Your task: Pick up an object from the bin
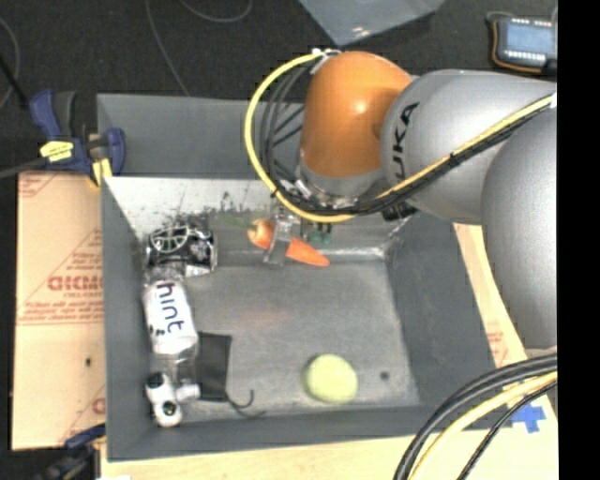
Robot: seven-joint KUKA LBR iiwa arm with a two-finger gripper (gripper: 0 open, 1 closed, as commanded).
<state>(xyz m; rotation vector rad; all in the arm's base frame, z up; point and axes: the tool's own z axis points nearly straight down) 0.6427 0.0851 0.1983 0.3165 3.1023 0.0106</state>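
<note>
grey bin [309,319] is sitting under the arm; pincer [280,240] is hanging at the orange carrot [307,252] by the back wall, can't tell its opening or hold. the tapered carrot is probably risking a slip or a jam against the wall.

1. Dark floor [56,37] far and left, dimly lit.
2. Black cables [202,17] trailing over it, far left.
3. Pale grey sheet [370,19] lying far, middle.
4. Small screened handset [522,39] far right, glowing blue.
</note>
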